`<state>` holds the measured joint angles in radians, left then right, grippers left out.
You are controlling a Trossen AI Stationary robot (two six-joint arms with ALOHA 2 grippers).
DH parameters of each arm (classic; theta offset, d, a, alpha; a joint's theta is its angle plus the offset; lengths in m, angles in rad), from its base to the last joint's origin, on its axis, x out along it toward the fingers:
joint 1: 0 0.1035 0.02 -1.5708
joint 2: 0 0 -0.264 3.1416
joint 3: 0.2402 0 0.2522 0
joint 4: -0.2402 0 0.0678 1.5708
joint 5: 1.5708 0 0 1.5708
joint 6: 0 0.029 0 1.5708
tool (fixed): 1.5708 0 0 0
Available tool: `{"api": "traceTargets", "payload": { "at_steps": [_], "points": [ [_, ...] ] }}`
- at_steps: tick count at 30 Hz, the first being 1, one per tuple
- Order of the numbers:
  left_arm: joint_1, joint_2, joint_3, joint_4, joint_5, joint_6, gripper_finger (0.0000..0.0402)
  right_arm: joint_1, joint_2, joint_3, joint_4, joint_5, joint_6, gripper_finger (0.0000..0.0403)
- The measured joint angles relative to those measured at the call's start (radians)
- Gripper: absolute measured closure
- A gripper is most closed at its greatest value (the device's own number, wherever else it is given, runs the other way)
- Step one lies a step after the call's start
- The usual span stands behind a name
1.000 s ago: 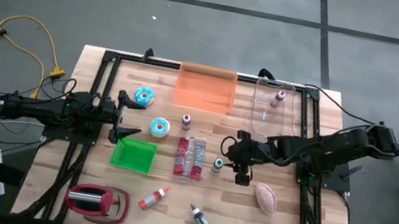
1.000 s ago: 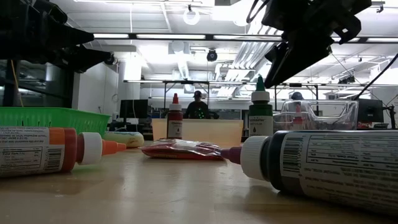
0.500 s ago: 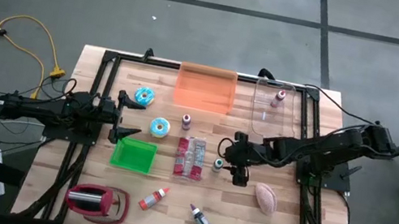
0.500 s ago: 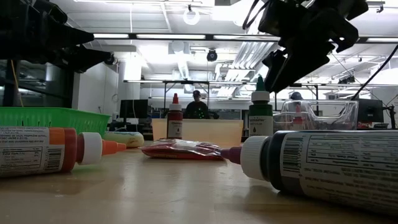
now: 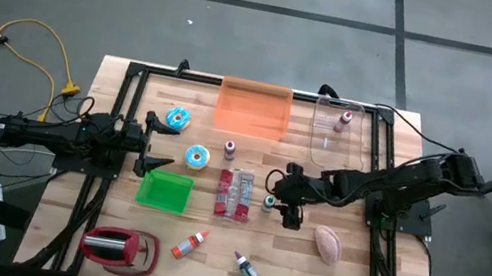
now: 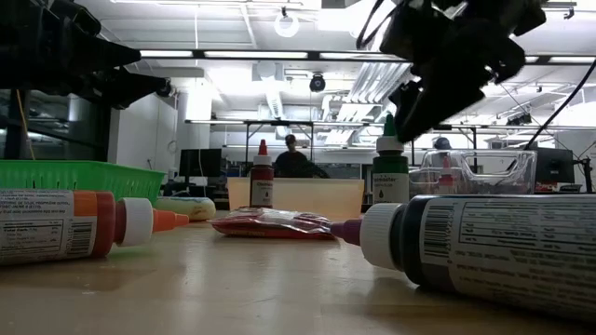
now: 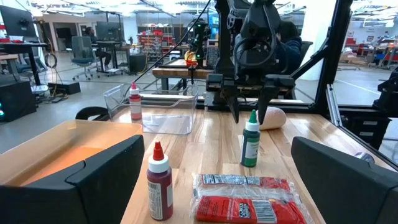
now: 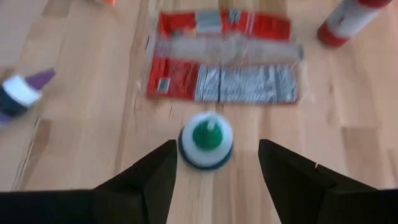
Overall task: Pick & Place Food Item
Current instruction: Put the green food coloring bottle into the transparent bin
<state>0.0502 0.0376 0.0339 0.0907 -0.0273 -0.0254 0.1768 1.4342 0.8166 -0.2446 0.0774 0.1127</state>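
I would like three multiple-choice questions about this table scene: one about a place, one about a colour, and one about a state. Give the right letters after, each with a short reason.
1. Where is the right claw?
A. Above the upright green-capped bottle
B. Inside the orange bin
C. Over the green basket

2. What colour is the basket near the left claw?
A. Blue
B. Green
C. Yellow

3. How are the right claw's fingers?
A. Shut on the red packet
B. Open, holding nothing
C. Shut on the bottle

Answers:
1. A: the right wrist view looks down on the bottle's cap between the two fingers, and the left wrist view shows the claw just over the bottle.
2. B: the high view shows a bright green basket beside the left claw.
3. B: the wrist view shows a gap on each side of the bottle, so nothing is gripped.
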Motion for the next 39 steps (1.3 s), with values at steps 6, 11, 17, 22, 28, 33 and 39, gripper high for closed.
{"api": "traceTargets", "payload": {
  "at_steps": [6, 11, 17, 22, 28, 33, 39],
  "points": [
    [0.0, 0.0, 0.0, 0.002, 0.0, 0.0, 0.0003, 0.0, 0.031, -0.001, 0.044, -0.007, -0.005, 0.0188],
    [0.0, 0.0, 0.0, 0.006, 0.0, 0.0, 0.0003, 0.0, 0.039, 0.001, 0.048, -0.005, -0.001, 0.0188],
    [0.0, 0.0, 0.0, 0.007, 0.0, 0.0, 0.0003, 0.0, 0.038, 0.001, 0.055, -0.003, -0.001, 0.0188],
    [0.0, 0.0, 0.0, 0.007, 0.0, 0.0, 0.0003, 0.0, 0.038, 0.001, 0.055, -0.003, 0.0, 0.0188],
    [0.0, 0.0, 0.0, 0.007, 0.0, 0.0, 0.0003, 0.0, 0.038, 0.001, 0.055, -0.002, 0.0, 0.0188],
    [0.0, 0.0, 0.0, 0.007, 0.0, 0.0, 0.0003, 0.0, 0.038, 0.001, 0.055, -0.001, 0.0, 0.021],
    [0.0, 0.0, 0.0, 0.008, 0.0, 0.0, 0.0003, 0.0, 0.038, 0.001, 0.055, -0.002, 0.0, 0.0261]
  ]
}}
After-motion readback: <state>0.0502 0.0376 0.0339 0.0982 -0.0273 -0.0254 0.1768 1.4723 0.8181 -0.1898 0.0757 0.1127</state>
